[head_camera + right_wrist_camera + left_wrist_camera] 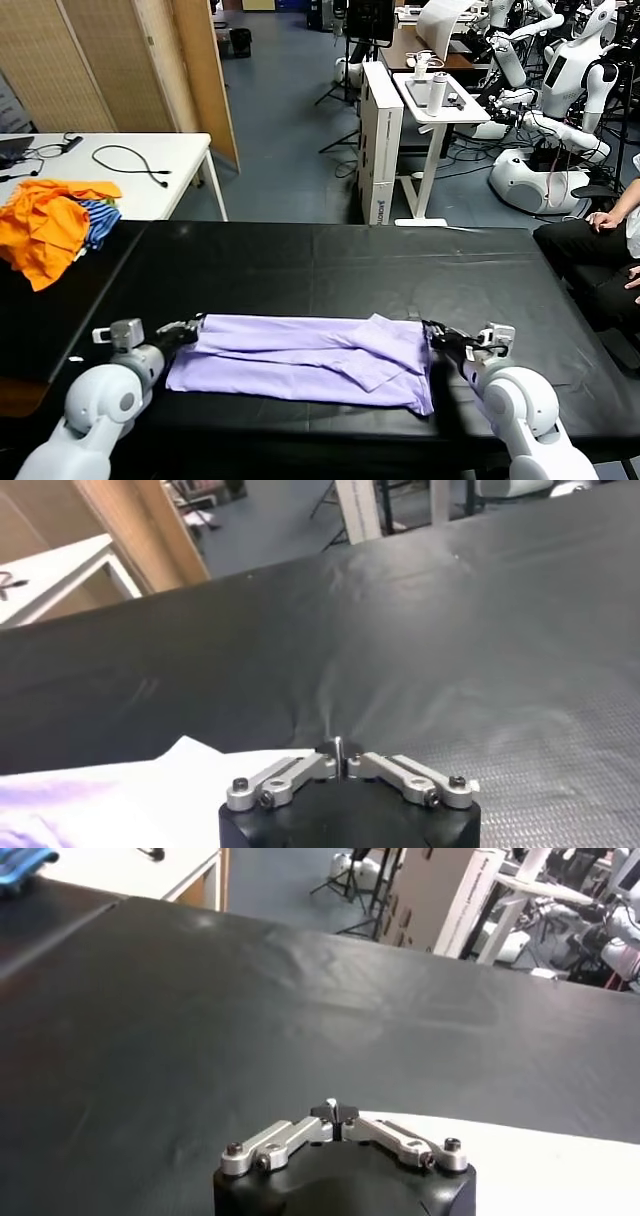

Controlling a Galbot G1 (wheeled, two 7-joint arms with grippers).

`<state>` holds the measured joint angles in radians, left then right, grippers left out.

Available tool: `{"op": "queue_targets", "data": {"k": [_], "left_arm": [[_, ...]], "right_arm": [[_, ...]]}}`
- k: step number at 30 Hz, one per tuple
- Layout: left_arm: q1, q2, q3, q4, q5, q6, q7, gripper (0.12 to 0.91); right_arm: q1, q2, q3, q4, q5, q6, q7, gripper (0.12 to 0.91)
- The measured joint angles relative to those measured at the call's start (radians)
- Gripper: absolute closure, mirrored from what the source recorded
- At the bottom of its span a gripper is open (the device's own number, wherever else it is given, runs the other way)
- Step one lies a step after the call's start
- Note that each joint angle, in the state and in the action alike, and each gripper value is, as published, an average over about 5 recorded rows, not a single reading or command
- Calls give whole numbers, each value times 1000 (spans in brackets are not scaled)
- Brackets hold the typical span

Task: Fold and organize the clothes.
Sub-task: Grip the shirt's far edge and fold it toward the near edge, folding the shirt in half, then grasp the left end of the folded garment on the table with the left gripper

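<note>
Centrally on the black table (330, 260) lies the lavender T-shirt (300, 360) (already folded into a band), long axis running between the arms. Left gripper (192, 328) and right gripper (436, 334) apparently release opposite ends, fingers opening.

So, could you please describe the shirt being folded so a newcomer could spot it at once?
On the black table, look at the near edge between the left end effector and right end effector. The lavender T-shirt lies there, flat; the orange garments sit heaped far left.

Soft matt cloth T-shirt (310, 360), slightly glossy black table cover (330, 270)
</note>
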<state>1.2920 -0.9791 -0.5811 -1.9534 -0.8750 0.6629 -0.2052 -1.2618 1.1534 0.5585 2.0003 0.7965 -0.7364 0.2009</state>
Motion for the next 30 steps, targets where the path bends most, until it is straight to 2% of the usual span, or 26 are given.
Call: {"op": "queue_targets", "data": {"k": [4,6,9,14,26,28,30], "left_arm": [[35,41,-35,-23,-55,10,9,263],[56,60,-53,-36,-81,23,13,176],[87,74,-70,-50,-95,42,17,130],[124,59,-81,-53,-95,52,26,124],[162,-5,-83,-46,-46,40,47,127],[167,-13,-83,-47,-39,39,51,143],[170,-21,-83,-49,-35,39,53,200]], "right_arm": [[-18,-10,16,25,12,0,0,155],[-28,-11,23,35,15,0,-1,125],[-41,-11,30,45,16,0,-2,119],[-48,-12,35,52,16,0,-2,118],[-49,-11,32,58,15,0,0,118],[-49,-10,31,58,15,0,0,118],[-49,-9,30,57,14,0,0,118]]}}
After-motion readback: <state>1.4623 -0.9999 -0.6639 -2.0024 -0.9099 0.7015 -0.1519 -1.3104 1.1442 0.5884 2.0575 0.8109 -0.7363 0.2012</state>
